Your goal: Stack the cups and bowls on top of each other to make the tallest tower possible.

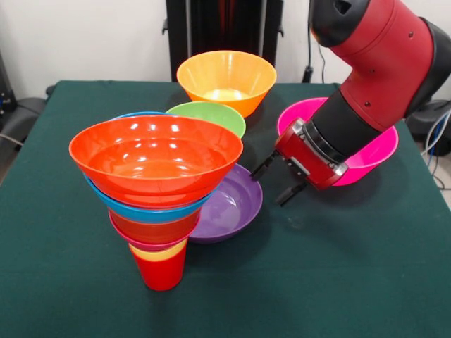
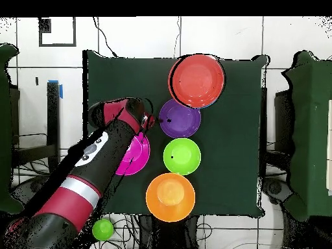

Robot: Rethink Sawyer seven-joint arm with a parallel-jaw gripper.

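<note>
Fingers [image 1: 263,165] of the black two-pronged gripper [image 1: 277,179] stood spread apart with nothing between them, held low over the dark green tablecloth [image 1: 352,267] at the end of the red and black arm [image 1: 373,63], which leaned down from the upper right of the front view. The gripper pointed at the rim of the shallow glossy purple plastic bowl [image 1: 236,204], just beside it; whether a fingertip touched that rim could not be told. Behind the wrist sat the magenta-pink round plastic bowl [image 1: 366,158], partly hidden by the arm. Beyond the purple bowl stood the green plastic bowl [image 1: 211,113], and farther back the large light orange plastic bowl [image 1: 225,77], both upright and open side up on the cloth. In front of the purple bowl, and overlapping it in the front view, rose the funnel-shaped tower [image 1: 158,204]: a small red tapered plastic cup [image 1: 162,274] stood as base, a yellow cup rim [image 1: 158,253] showed nested in it, then a crimson-pink bowl [image 1: 144,241], an orange bowl [image 1: 155,229], a blue bowl [image 1: 151,211] and, topmost and widest, a glossy orange-red bowl [image 1: 155,158]. In the overhead view the tower showed as one red disc [image 2: 198,80] near the table's far edge, touching the purple bowl's outline, with the gripper [image 2: 150,120] on that bowl's other side.
</note>
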